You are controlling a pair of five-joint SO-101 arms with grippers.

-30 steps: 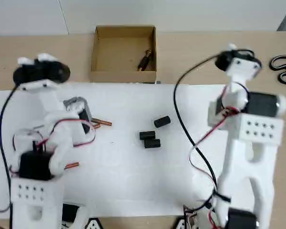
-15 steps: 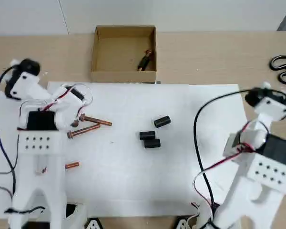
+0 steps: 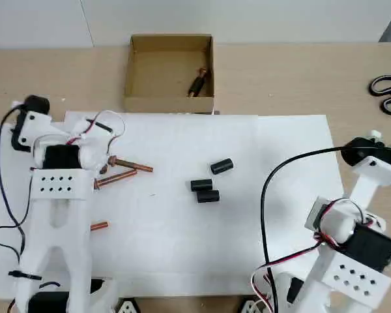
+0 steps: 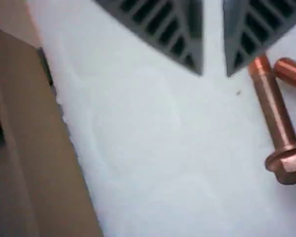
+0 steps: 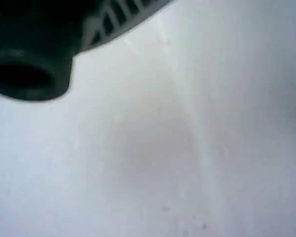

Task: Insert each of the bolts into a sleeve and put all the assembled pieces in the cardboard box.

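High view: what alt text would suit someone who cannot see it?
The left arm and right arm, both white, stand at the near corners of a white sheet on a wooden table, with three copper bolts by the left one and three black sleeves mid-sheet. Behind, a cardboard box holds one assembled piece.

Wooden table carries a white sheet, cardboard box, scissors.

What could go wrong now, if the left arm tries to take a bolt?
1. The left gripper has a narrow gap and sits beside the nearest bolt, not around it; closing here would probably miss or push it.
2. A second bolt lies close by, so a grab could knock it and make it roll.
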